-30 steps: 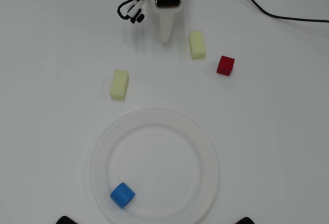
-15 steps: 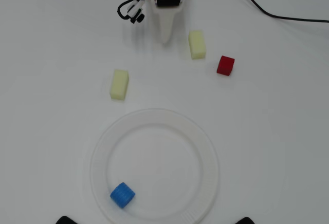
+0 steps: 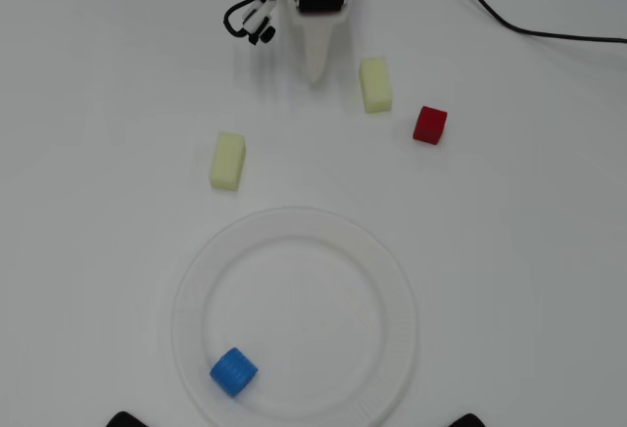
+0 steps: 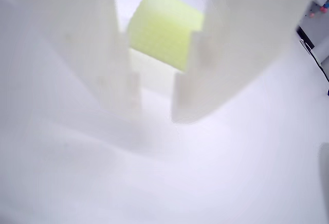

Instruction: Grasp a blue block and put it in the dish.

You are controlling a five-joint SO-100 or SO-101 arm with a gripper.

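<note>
In the overhead view the blue block [image 3: 233,371], a short bright blue cylinder, lies inside the white dish [image 3: 394,285], near its lower left rim. My gripper [image 3: 314,72] is at the top centre, far from the dish, pointing down the picture. It looks like one narrow white wedge and holds nothing. In the wrist view its two white fingers [image 4: 115,75] fill the upper frame around the gripper point [image 4: 157,108], with only a narrow slit between them. The block and dish are out of the wrist view.
Two pale yellow blocks [image 3: 375,84] [image 3: 227,161] and a red cube [image 3: 429,124] lie between the gripper and the dish. One yellow block [image 4: 164,29] shows through the finger slit. Black cables [image 3: 529,27] run along the top.
</note>
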